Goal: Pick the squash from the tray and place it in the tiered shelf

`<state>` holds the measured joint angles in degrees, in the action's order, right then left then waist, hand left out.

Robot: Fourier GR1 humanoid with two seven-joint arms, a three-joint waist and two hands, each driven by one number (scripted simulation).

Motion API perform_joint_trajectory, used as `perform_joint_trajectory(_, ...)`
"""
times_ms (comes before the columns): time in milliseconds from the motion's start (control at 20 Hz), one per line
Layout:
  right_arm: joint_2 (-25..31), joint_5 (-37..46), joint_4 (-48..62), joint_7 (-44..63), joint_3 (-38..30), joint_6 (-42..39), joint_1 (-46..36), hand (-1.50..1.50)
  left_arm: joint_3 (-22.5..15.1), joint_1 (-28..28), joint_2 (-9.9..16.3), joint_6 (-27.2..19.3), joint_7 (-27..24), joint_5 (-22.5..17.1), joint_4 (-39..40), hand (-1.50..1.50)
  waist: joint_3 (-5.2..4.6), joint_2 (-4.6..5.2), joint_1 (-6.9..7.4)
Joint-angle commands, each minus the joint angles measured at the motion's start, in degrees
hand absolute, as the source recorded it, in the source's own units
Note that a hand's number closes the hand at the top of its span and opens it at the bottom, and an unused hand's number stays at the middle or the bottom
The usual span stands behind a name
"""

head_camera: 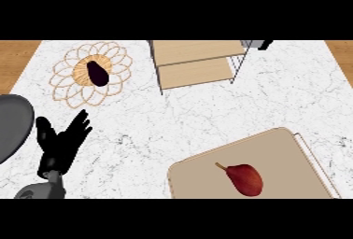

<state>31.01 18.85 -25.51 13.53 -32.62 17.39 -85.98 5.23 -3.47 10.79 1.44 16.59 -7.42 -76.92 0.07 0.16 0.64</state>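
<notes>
A reddish squash (244,179) with a short tan stem lies on the beige tray (289,154) at the lower right of the marble counter. The tiered shelf (196,63), with wooden boards in a thin metal frame, stands at the back centre. My left hand (60,140) rests open at the lower left, fingers straight and pointing up, far from the tray. My right hand does not show in the head view.
A dark purple eggplant (98,73) lies on a woven flower-shaped placemat (69,88) at the back left. A grey rounded object (12,123) juts in at the left edge. A dark object (257,44) sits behind the shelf.
</notes>
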Motion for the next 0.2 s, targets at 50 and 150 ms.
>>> perform_joint_trajectory(50, 6.5, -4.1, -2.3, -0.3, -1.8, -9.6, 3.8, -1.50, 1.0, -1.8, 0.3, -0.1, -1.2, 0.4, 3.2, 0.00, -0.08, -0.07, -0.85)
perform_joint_trajectory(150, 8.8, -4.7, -0.3, -0.9, -2.2, -10.8, 2.8, -1.50, 0.5, -2.0, -0.5, -0.7, -0.7, 0.9, 3.9, 0.00, -0.08, 0.24, -0.03)
